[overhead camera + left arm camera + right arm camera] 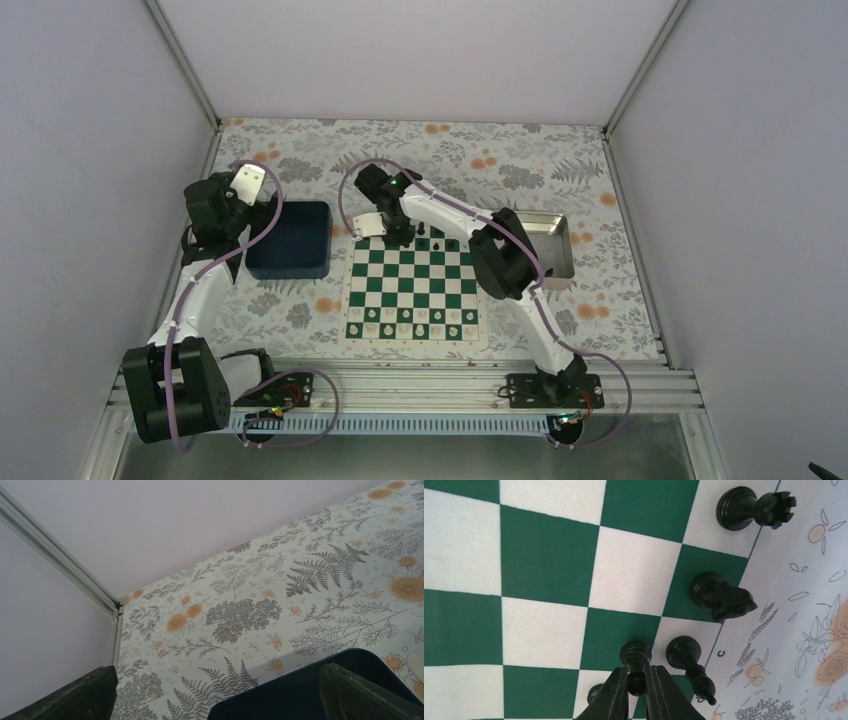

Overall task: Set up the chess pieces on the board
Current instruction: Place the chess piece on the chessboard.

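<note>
In the right wrist view my right gripper [636, 674] is shut on the neck of a black pawn [635, 653], whose base is over a green square of the board [544, 555]. In the edge row beside it stand a black bishop [686, 654], a knight [719, 596] and a rook [749, 509]. Another black piece [594, 694] is half hidden under my fingers. From above, the right gripper [398, 236] is at the board's [413, 285] far left corner. My left gripper [246, 186] is open and empty, its fingers [75, 695] wide apart.
White pieces [412, 322] fill the board's two near rows. A dark blue bin [290, 238] sits left of the board, under my left gripper, and its rim [285, 690] shows in the left wrist view. A silver metal tray [556, 250] lies to the right. White walls enclose the table.
</note>
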`<state>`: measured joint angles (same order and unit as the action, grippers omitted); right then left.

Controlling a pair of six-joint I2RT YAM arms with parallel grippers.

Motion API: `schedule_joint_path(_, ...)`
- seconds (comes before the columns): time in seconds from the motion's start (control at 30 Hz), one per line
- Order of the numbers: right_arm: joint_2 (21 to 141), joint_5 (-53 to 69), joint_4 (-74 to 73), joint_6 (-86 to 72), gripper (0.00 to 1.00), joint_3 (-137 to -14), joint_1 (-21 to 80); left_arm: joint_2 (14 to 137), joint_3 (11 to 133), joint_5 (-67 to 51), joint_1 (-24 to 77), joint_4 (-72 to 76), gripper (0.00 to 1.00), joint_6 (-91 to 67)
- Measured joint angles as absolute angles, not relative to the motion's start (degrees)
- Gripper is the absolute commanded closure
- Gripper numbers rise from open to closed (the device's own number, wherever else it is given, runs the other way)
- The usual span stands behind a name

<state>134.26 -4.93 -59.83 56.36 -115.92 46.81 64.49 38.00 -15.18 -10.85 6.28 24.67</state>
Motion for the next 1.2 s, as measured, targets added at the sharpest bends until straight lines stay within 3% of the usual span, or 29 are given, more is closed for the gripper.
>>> schedule_joint_path(0.97,134.56,-3.09,-61.23,55.86,0.88,-115.92,47.18,64.49,38.0,-15.27,-10.87,6.33,0.0,24.67)
schedule_joint_path(1.2,135.26,-3.07,-60.84,55.66,0.8,-115.92,47.24,64.49,38.0,-15.27,-10.87,6.33,0.0,24.67)
